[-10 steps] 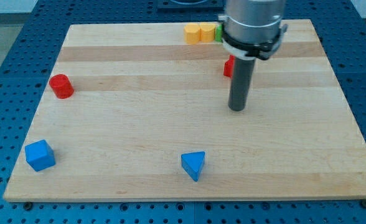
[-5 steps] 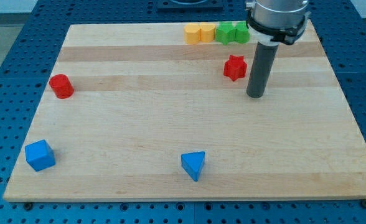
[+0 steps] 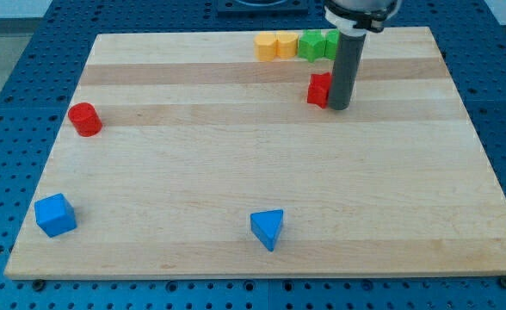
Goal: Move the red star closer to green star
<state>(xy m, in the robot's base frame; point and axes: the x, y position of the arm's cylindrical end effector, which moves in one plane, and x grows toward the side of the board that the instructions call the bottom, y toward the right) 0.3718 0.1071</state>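
The red star [image 3: 319, 89] lies in the upper right part of the wooden board [image 3: 193, 172], partly hidden by my rod. My tip [image 3: 340, 107] rests on the board, touching the star's right side. The green star [image 3: 330, 43] sits at the view's top edge, second from the right in a row. A green block [image 3: 310, 44] is just right of it, partly hidden behind the rod.
Two yellow blocks [image 3: 265, 46] [image 3: 285, 44] stand left of the green ones at the top edge. A red cylinder [image 3: 85, 119] is at the left. A blue cube [image 3: 55, 214] is at the bottom left and a blue triangle [image 3: 268, 228] at the bottom middle.
My tip has moved up and right from below the red star, then up and left, ending against the red star's right side. The star has shifted only slightly left.
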